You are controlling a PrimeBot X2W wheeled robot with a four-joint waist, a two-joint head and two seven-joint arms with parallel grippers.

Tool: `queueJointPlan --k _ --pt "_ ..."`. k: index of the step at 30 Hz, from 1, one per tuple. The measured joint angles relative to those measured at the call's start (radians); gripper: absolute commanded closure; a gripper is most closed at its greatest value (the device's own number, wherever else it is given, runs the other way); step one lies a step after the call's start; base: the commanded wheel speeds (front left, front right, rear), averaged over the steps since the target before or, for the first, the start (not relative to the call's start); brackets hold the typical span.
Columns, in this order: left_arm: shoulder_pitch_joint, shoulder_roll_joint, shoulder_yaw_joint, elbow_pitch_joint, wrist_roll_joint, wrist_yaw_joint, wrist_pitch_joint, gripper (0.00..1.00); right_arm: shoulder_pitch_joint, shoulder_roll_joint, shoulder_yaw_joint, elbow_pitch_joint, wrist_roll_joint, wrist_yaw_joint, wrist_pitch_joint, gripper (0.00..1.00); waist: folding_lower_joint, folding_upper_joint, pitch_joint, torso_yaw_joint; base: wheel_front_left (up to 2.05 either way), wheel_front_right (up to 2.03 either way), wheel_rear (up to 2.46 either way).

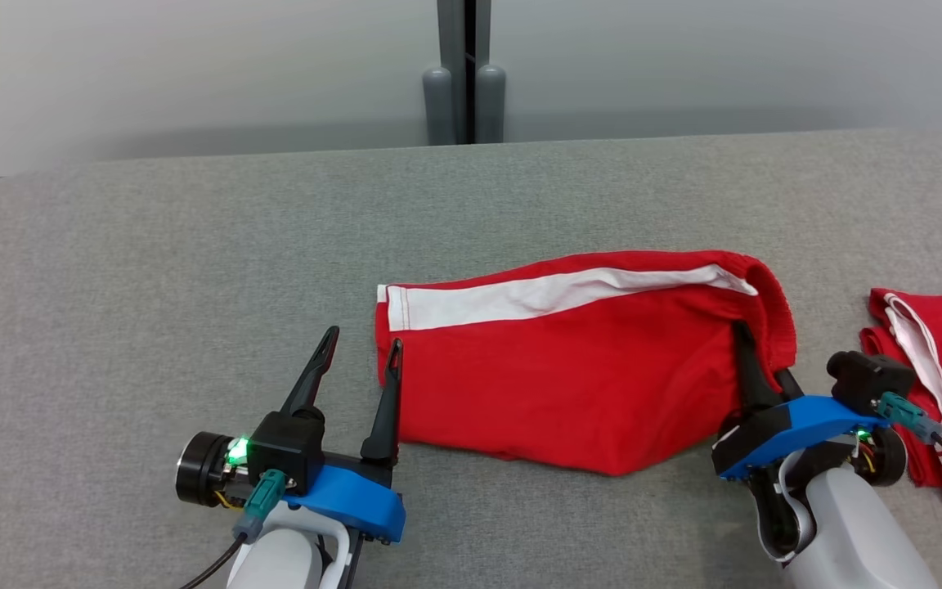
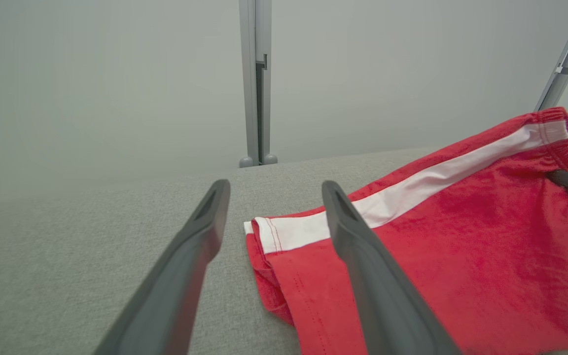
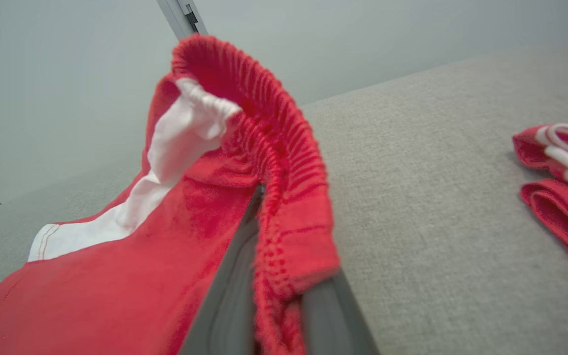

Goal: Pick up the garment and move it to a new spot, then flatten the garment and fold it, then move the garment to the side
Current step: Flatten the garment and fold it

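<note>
The garment [image 1: 569, 372] is a pair of red shorts with a white side stripe, lying on the grey table. Its elastic waistband [image 3: 284, 162] is lifted at the right end. My right gripper [image 1: 757, 360] is shut on that waistband, with red cloth pinched between the two dark fingers [image 3: 230, 291]. My left gripper [image 1: 361, 348] stands open at the garment's left hem [image 2: 264, 236]. Its right finger [image 2: 363, 266] hangs over the hem's corner and the left finger over bare table. Nothing sits between them.
A second red garment with white stripes [image 1: 933, 384] lies folded at the table's right edge, close to my right wrist. A grey post [image 1: 464, 74] stands behind the table's far edge. Bare grey table [image 1: 193, 270] spreads to the left and beyond the shorts.
</note>
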Motion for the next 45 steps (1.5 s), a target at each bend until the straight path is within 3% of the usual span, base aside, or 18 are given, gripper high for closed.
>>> queueJointPlan --k 10,16,27,28,29,30,37,45 --pt "0.026 0.000 0.009 -0.005 0.000 -0.002 0.000 0.00 0.001 0.000 0.134 -0.122 0.065 0.000 0.000 1.00 0.0000 0.0000 -0.014 0.071 0.00 0.00 0.00" --pt "0.036 0.000 0.008 -0.011 -0.003 -0.003 0.000 0.00 -0.004 0.000 0.266 -0.163 0.100 0.000 0.000 1.00 0.0000 0.0000 -0.020 0.122 0.00 0.00 0.00" --pt "0.038 0.000 -0.031 -0.006 -0.018 -0.007 0.000 0.00 -0.099 0.000 0.439 -0.032 0.122 0.000 0.000 1.00 0.0000 0.0000 -0.019 0.186 0.00 0.00 0.00" --pt "0.034 0.000 -0.036 -0.004 -0.019 -0.007 0.000 0.00 -0.106 0.000 0.456 -0.013 0.125 0.000 0.000 0.87 0.0000 0.0000 -0.018 0.192 0.00 0.00 0.00" --pt "0.031 0.000 -0.041 -0.002 -0.021 -0.007 0.000 0.00 -0.110 -0.001 0.472 0.005 0.136 0.000 0.003 0.30 0.0000 0.0000 -0.018 0.198 0.00 0.00 0.00" --pt "0.029 0.000 -0.045 0.000 -0.021 -0.006 0.000 0.00 -0.116 0.000 0.487 0.022 0.142 0.000 0.003 0.00 0.0000 0.0000 -0.017 0.203 0.00 0.00 0.00" --pt "0.028 0.000 -0.037 0.007 -0.028 0.007 0.000 0.00 -0.156 0.000 0.519 0.002 0.174 0.000 0.003 0.00 0.0000 0.0000 -0.011 0.193 0.00 0.00 0.00" --pt "0.034 0.000 0.021 0.004 -0.016 0.017 0.000 0.00 -0.107 0.000 0.303 -0.092 0.027 0.000 0.002 0.00 0.0001 -0.0001 -0.002 0.135 0.00 0.00 0.00"
